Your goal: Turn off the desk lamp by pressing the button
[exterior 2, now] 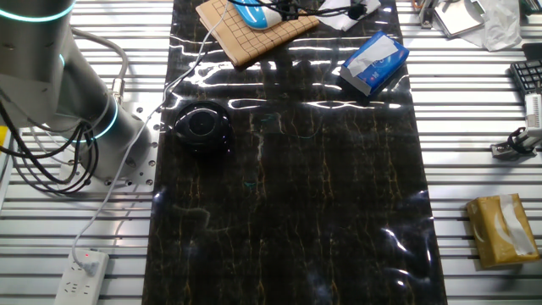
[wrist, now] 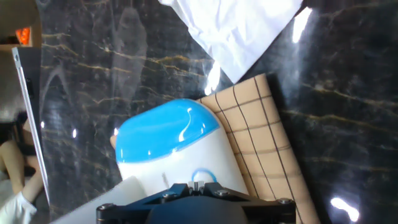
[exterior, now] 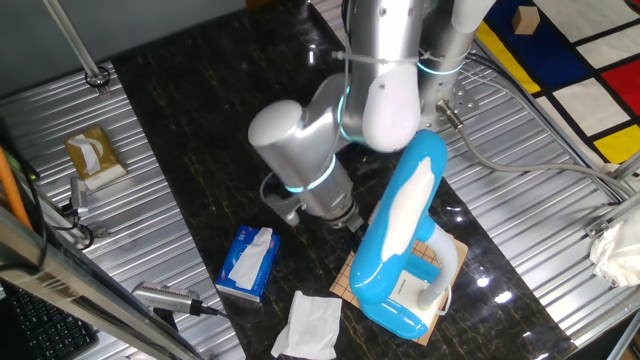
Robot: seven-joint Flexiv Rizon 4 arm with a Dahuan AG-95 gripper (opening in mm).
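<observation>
Dark marbled worktop (exterior: pixel 200 150) on ribbed metal, lamp at its edge.

From one fixed view I see the desk lamp (exterior: pixel 405 235) on a gridded board (exterior: pixel 450 262), arm beside it. The other fixed view shows the lamp base (exterior 2: pixel 258 12) at the far edge. In the hand view the gripper (wrist: pixel 196 200) sits over the base; I cannot tell its opening.

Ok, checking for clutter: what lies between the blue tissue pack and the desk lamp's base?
One fixed view shows only bare dark tabletop and the edge of the gridded board under the desk lamp; the white paper sheet lies beside that stretch.
</observation>
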